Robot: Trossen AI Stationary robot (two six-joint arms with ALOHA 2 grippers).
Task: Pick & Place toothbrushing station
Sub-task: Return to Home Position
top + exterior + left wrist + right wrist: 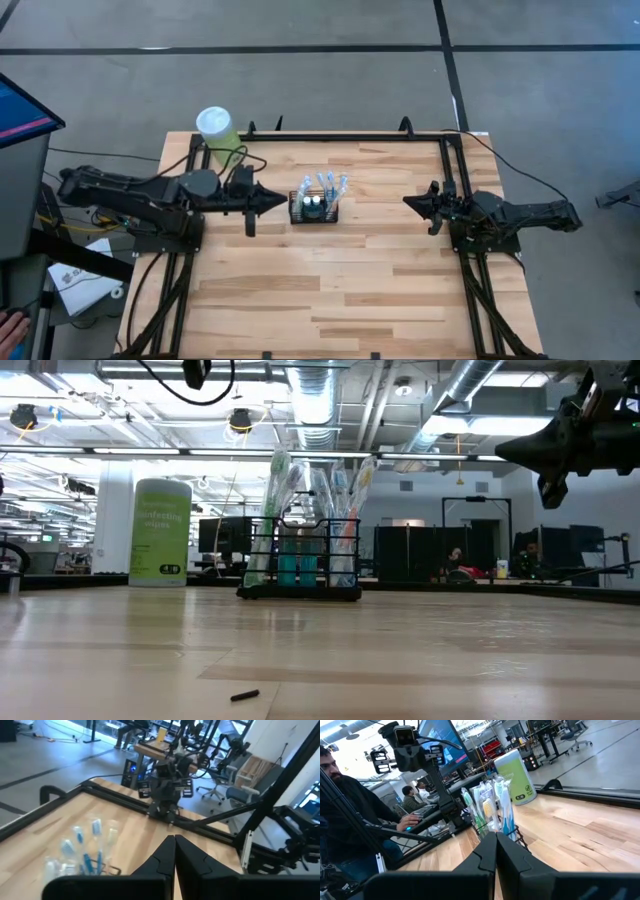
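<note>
high view: the toothbrushing station (314,209), a small black wire-mesh caddy, stands upright on the wooden table (330,290), about midway across it and in the half nearer the far rail. several toothbrushes (325,185) stand in it with their heads up (some handles look blue, others pale or clear). a green canister (218,135) with a white lid stands at the far left corner, well apart from the caddy.

the left arm (150,192) stretches in from the left, and the left jaws point at the caddy with their tip just beside its left side; from above i cannot tell whether they touch it. the left wrist view shows the left jaws pressed together with nothing between them. the right arm (500,213) lies at the right side, the right jaws aimed toward the caddy but well apart from it. in the right wrist view they too are pressed together and hold nothing.

in the low view the right arm hangs above the table, off its surface, and a small dark scrap (245,696) lies on the near boards. in the right wrist view a person (345,800) shows beyond the table.
</note>
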